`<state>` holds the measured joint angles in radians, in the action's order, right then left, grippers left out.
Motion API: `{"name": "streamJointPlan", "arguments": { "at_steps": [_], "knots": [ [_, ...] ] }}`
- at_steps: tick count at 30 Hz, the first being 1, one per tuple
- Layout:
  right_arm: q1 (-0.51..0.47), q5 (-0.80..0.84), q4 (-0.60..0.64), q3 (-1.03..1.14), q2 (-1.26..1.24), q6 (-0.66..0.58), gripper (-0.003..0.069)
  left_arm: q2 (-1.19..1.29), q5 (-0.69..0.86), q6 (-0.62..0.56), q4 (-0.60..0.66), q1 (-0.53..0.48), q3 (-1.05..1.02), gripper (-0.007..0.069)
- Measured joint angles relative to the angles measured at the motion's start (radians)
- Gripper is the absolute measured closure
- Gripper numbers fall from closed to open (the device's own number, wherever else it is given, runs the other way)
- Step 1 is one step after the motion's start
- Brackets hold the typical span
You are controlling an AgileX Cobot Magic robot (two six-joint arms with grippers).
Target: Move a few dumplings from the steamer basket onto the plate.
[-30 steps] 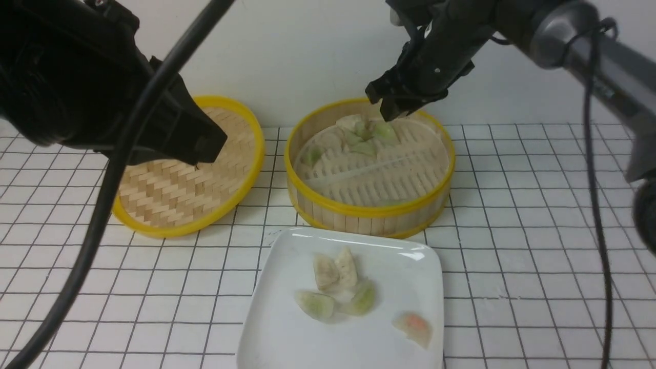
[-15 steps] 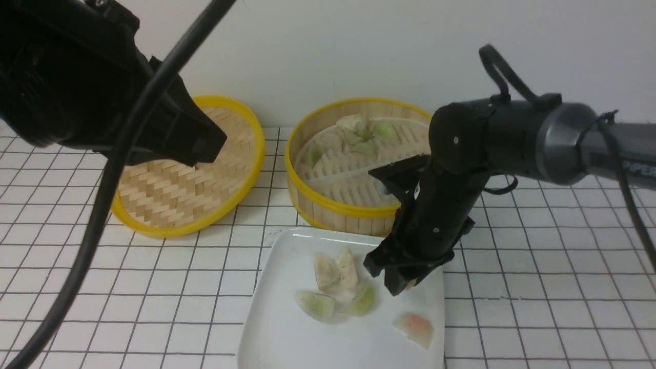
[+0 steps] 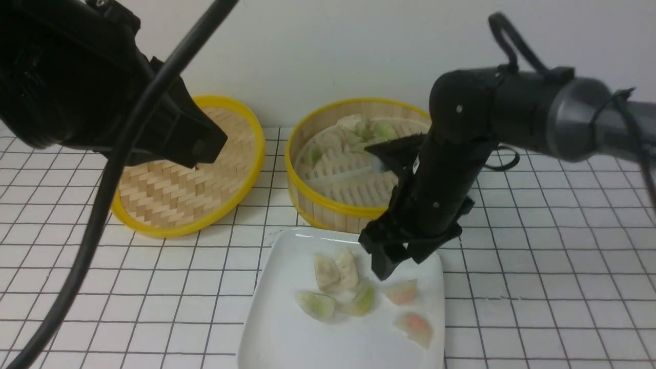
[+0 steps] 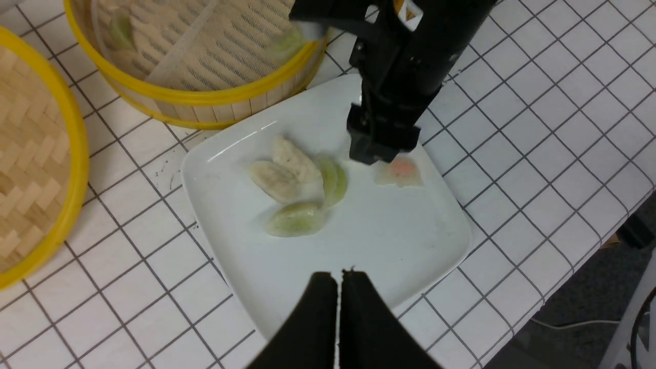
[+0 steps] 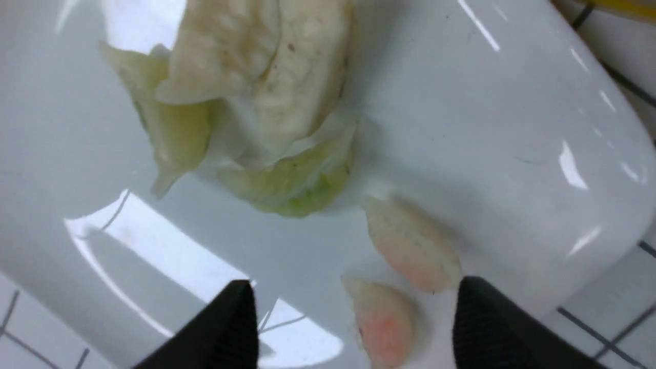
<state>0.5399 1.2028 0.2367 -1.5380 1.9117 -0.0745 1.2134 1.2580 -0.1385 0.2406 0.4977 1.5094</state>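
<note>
The white square plate (image 3: 287, 333) lies at the front with several dumplings on it: two beige ones (image 3: 335, 270), two greenish ones (image 3: 364, 298) and two pinkish ones (image 3: 402, 292). My right gripper (image 3: 385, 266) hangs open and empty just above the plate's far right part, over the pinkish dumplings (image 5: 410, 251). In its wrist view the gripper (image 5: 353, 287) has its jaws wide apart. The steamer basket (image 3: 307, 197) behind the plate holds several more dumplings (image 3: 361, 134). My left gripper (image 4: 338, 274) is shut and empty, high above the plate's (image 4: 230, 246) near edge.
The flat woven yellow-rimmed lid (image 3: 184, 179) lies left of the basket and shows in the left wrist view (image 4: 31, 169). The white tiled table (image 3: 538, 266) runs to a wall behind. The table's edge (image 4: 594, 225) shows right of the plate.
My right gripper came from over the basket's back down to the plate. It has let go of a pinkish dumpling there and risen a little. The left arm has not moved.
</note>
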Motion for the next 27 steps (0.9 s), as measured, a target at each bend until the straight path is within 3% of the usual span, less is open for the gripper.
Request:
{"name": "streamJointPlan", "arguments": {
  "at_steps": [1, 2, 3, 6, 11, 19, 22, 24, 27],
  "knots": [
    [0.000, 0.005, -0.004, -0.001, -0.044, 0.004, 0.0344, 0.000, 0.000, 0.000, 0.000, 0.000, 0.000, 0.0631],
    [0.000, 0.008, -0.007, -0.001, -0.064, 0.007, 0.0375, 0.000, 0.000, -0.003, 0.000, 0.000, 0.000, 0.0631],
    [0.000, 0.015, -0.021, -0.001, -0.154, 0.025, 0.0503, 0.000, 0.000, -0.003, 0.000, 0.000, 0.000, 0.0631],
    [0.000, 0.019, -0.050, 0.016, -0.372, 0.064, 0.0638, 0.000, 0.000, -0.011, 0.000, 0.000, 0.000, 0.0631],
    [0.000, -0.051, -0.082, 0.139, -0.698, 0.097, 0.0671, 0.000, 0.000, -0.019, 0.000, 0.000, 0.000, 0.0631],
    [0.000, -0.434, -0.125, 0.626, -1.312, 0.110, 0.0673, 0.000, 0.000, -0.027, 0.000, 0.000, 0.000, 0.0631],
    [0.000, -0.652, -0.219, 0.914, -1.658, 0.219, 0.0673, 0.000, 0.000, -0.034, 0.001, 0.000, 0.000, 0.0631],
    [0.000, -0.687, -0.260, 0.970, -1.733, 0.265, 0.0673, 0.000, 0.000, -0.034, 0.001, 0.000, 0.000, 0.0631],
    [0.000, -0.765, -0.432, 1.102, -1.911, 0.435, 0.0673, 0.000, 0.001, -0.038, 0.001, 0.000, 0.000, 0.0631]
  ]
}}
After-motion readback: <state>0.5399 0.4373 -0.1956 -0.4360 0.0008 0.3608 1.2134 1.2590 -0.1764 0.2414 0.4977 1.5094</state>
